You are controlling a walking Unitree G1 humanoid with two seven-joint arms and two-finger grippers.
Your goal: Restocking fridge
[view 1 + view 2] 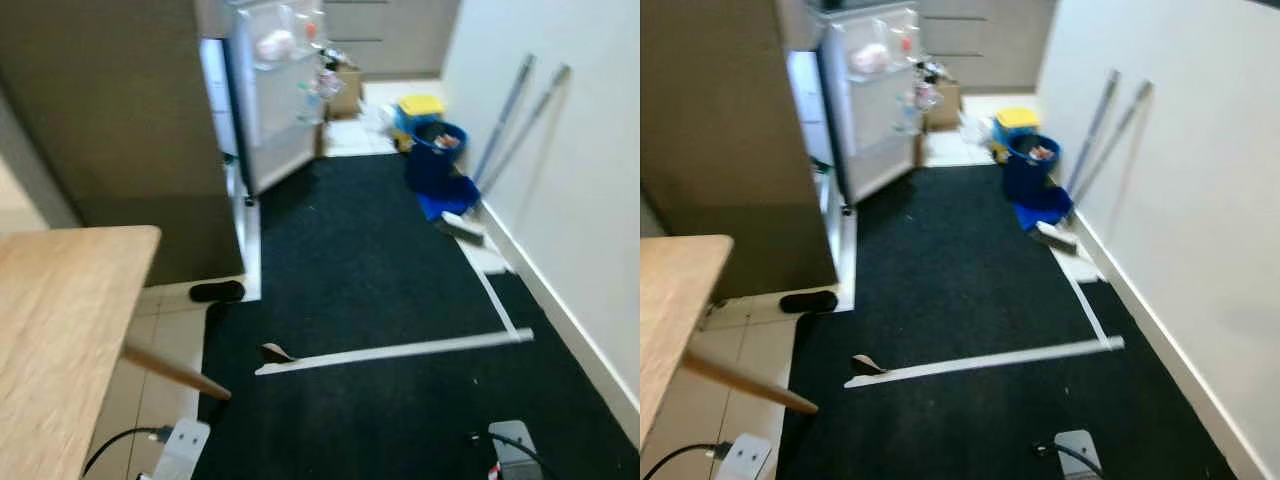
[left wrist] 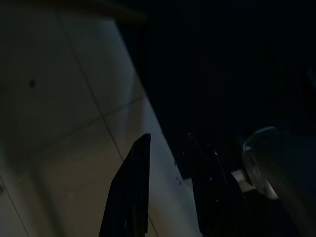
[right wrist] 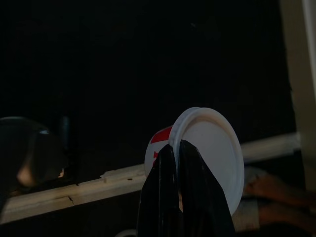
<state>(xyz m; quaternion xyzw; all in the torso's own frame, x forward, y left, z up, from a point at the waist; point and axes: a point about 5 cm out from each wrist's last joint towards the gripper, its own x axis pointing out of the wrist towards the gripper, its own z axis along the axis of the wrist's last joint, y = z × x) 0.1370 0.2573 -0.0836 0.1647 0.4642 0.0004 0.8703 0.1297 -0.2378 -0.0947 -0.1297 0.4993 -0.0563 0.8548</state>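
Cup (image 3: 210, 153): one, white with red print, flat white lid
Right claw (image 3: 178, 163): pinching the cup's rim
Left claw (image 2: 170, 148): narrow, holding nothing
Fridge (image 1: 272, 95): one, door open

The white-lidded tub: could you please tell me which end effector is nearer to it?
Right. The right end effector is shut on the rim of the tub, touching it. The left end effector hangs open above the tiles, holding nothing.

A home kitchen: open fridge (image 1: 270, 100), wooden table (image 1: 60, 330), mop bucket (image 1: 437, 155).
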